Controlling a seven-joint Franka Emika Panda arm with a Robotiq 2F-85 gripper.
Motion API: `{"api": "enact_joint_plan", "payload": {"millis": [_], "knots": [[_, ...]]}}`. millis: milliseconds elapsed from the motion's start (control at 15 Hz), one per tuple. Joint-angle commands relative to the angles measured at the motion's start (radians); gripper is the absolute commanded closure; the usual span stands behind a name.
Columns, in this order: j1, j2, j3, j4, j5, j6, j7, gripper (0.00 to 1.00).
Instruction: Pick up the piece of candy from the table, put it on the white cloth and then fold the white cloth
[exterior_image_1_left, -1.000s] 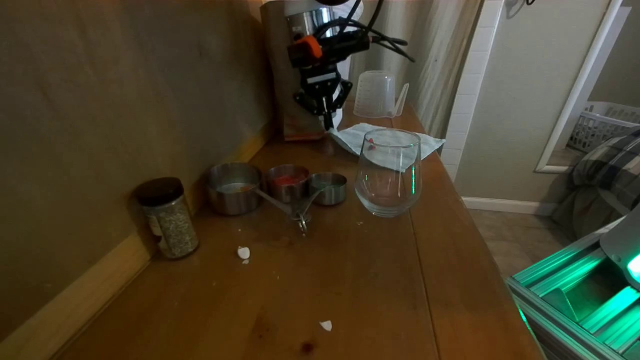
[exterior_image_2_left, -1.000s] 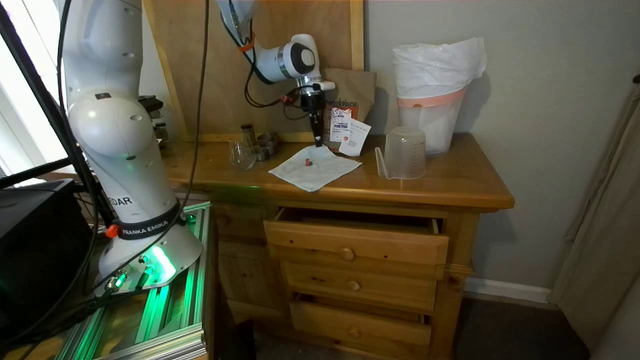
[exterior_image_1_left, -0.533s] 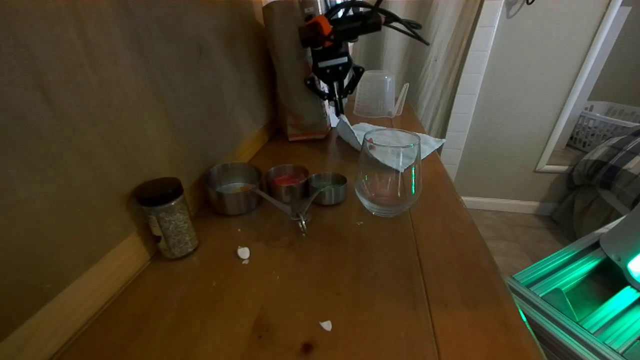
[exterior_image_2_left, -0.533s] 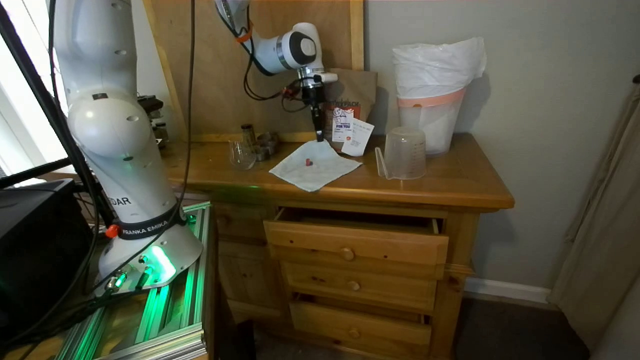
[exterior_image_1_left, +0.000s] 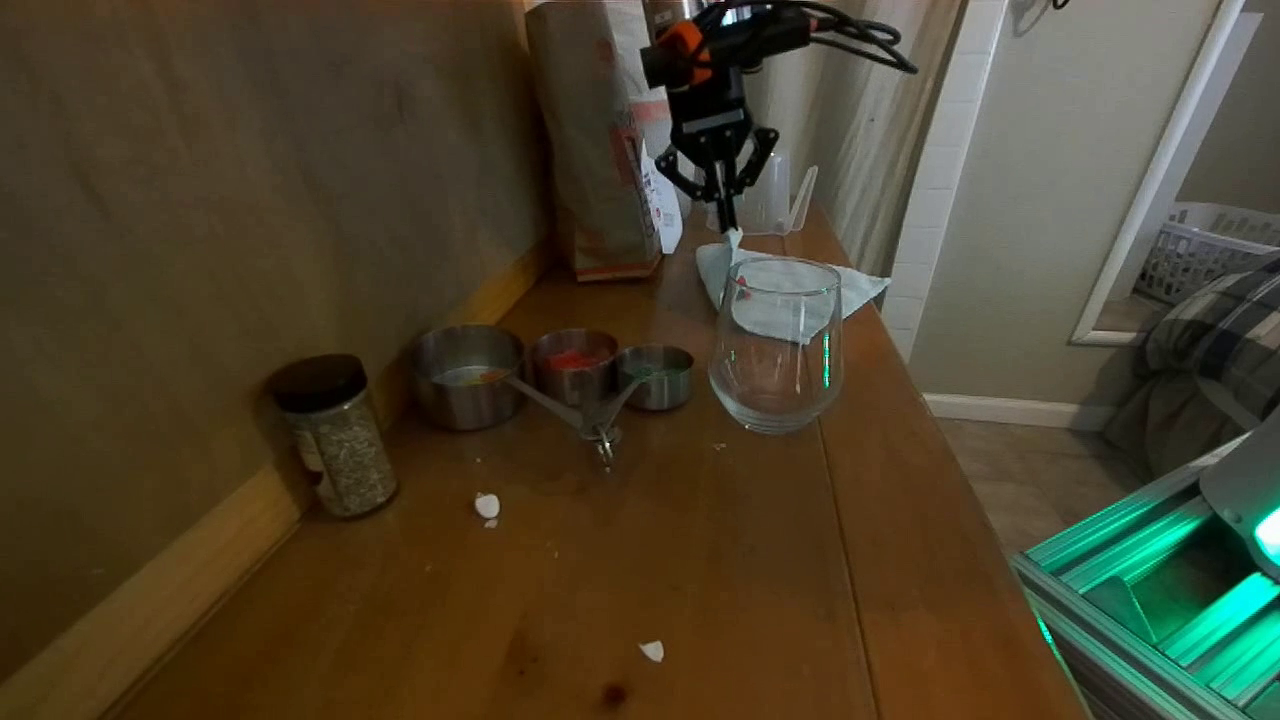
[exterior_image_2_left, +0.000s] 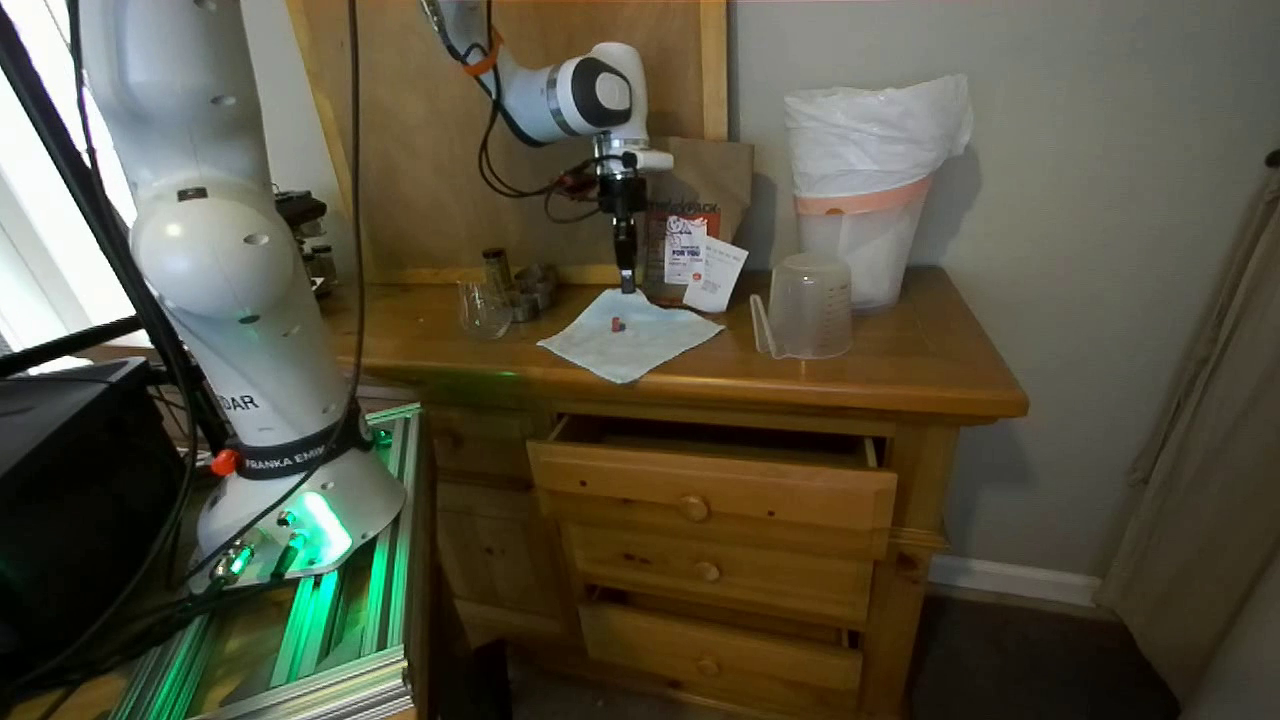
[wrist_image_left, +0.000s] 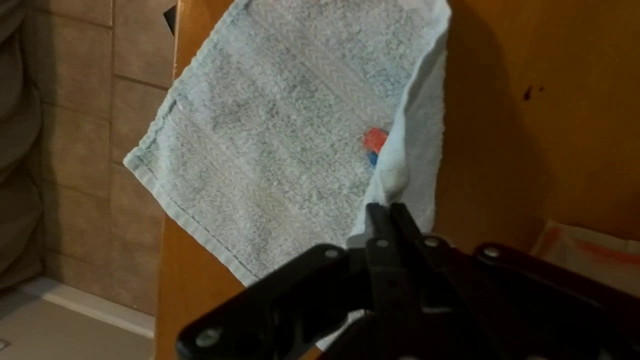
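Note:
The white cloth (wrist_image_left: 280, 140) lies on the brown wooden table (exterior_image_1_left: 720, 560), with one corner raised and curling over. My gripper (wrist_image_left: 387, 206) is shut on that raised corner, its fingers nearly together with fabric pinched at the tips. In both exterior views the gripper (exterior_image_1_left: 731, 228) points down above the cloth's back part, near the paper bag. A small red and blue piece of candy (wrist_image_left: 375, 139) rests on the cloth, close beside the lifted fold. It also shows as a red spot of candy (exterior_image_2_left: 617, 324) near the cloth's middle in an exterior view.
A clear glass (exterior_image_1_left: 776, 350) stands near the cloth, with metal measuring cups (exterior_image_1_left: 468, 378) and a spice jar (exterior_image_1_left: 335, 435) along the wall. Behind the gripper is a paper bag (exterior_image_1_left: 600, 140). A plastic measuring jug (exterior_image_2_left: 815, 310) and a lined bin (exterior_image_2_left: 865, 220) stand farther along.
The gripper has risen and then shifted from the wall side toward the table's front edge, drawing the cloth's corner up and over. The candy stays where it was.

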Motion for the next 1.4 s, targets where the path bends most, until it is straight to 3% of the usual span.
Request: {"api": "enact_joint_plan", "payload": {"millis": [0,667,1333], "knots": [[-0.037,-0.086,0.005,-0.083,0.022,0.000,-0.014,0.98],[-0.114,-0.206,0.004,-0.228,0.092,-0.010,-0.064,0.98],[-0.164,-0.230,-0.002,-0.323,0.016,0.056,-0.057,0.98]]}}
